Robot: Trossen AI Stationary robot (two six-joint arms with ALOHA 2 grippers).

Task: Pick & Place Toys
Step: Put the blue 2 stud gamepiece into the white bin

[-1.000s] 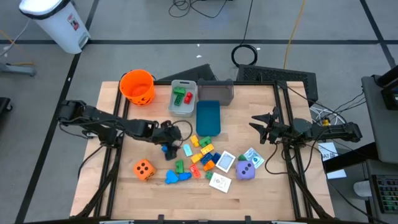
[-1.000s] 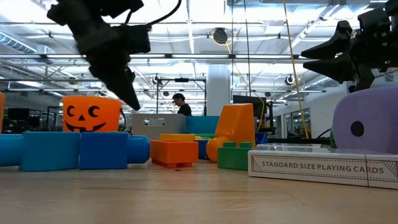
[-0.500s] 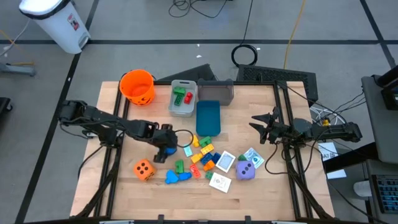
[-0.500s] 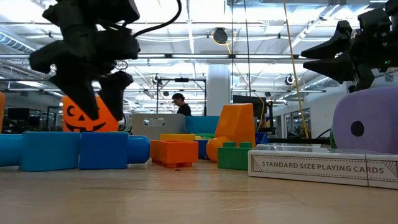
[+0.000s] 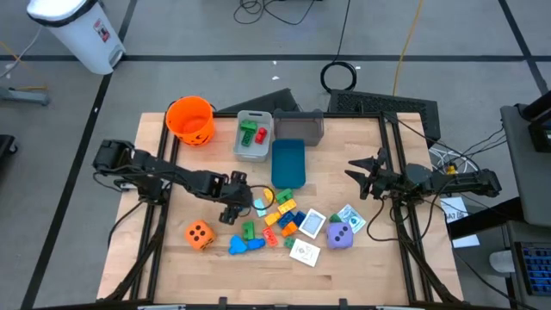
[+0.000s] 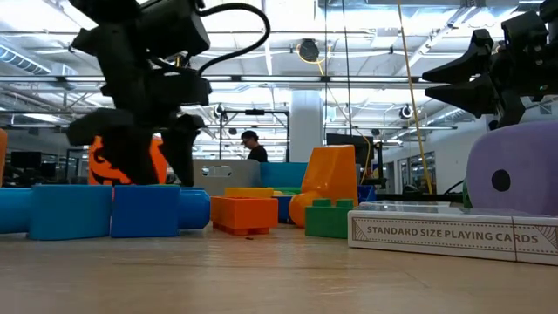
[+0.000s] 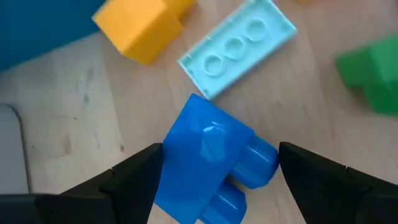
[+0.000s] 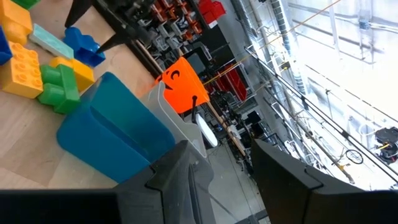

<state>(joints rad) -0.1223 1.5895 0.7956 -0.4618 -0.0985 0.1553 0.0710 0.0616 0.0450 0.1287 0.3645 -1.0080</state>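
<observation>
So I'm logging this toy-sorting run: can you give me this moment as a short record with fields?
left gripper: open, fingers either side of the blue block on the table
right gripper: raised at the table's right side, holding nothing
nearby: pale blue flat brick, yellow block
grey bin: red and green toys inside
blue bin: beside the pile

Around your table you have grey floor (image 5: pixel 198 43) crossed by dark lines, a white bin (image 5: pixel 79 30), and ceiling strip lights (image 6: pixel 366 39) overhead.
</observation>
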